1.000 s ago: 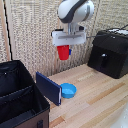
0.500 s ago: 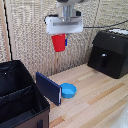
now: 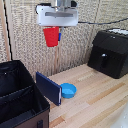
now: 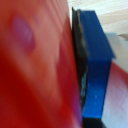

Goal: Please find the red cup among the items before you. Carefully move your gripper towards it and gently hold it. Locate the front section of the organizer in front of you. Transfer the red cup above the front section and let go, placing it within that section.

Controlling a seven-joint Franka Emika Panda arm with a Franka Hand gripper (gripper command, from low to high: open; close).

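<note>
Hanging high over the wooden table (image 3: 100,95), the gripper (image 3: 51,33) has risen and drifted toward the exterior view's left since a moment ago, carrying the red cup (image 3: 50,36) with it. Its fingers are closed on the cup; in the wrist view red plastic (image 4: 35,65) presses against a blue finger pad (image 4: 95,65). The cup stands upright, its long axis vertical, wider rim at the top. It sits well above the blue bowl (image 3: 68,90) and the organizer (image 3: 20,100), and a dark blue book stands beside the bowl
</note>
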